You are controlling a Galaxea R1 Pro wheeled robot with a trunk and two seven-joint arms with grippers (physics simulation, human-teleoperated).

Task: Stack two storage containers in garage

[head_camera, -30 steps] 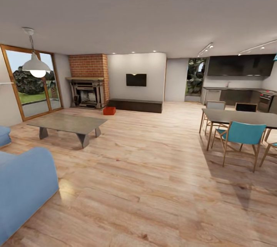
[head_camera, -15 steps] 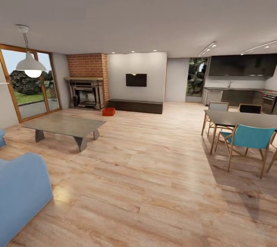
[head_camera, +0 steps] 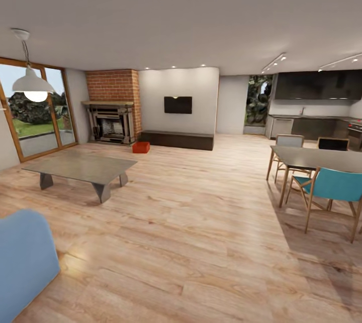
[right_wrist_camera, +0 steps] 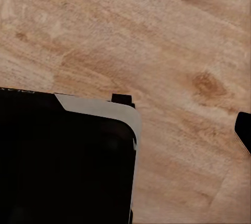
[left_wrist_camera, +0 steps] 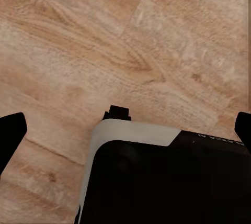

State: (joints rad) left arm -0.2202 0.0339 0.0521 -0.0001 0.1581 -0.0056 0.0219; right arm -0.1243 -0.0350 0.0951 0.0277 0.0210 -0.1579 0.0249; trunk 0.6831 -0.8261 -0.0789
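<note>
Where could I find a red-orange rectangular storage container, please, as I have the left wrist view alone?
Observer: The head view shows one red-orange rectangular storage container on the light wood plank floor, far ahead and slightly left.
Operator: What stands near it?
Observer: The red brick fireplace is just behind it, to the left.
Operator: Is anything in the way?
Observer: A low grey coffee table stands nearer, left of the straight line to the container.
</note>
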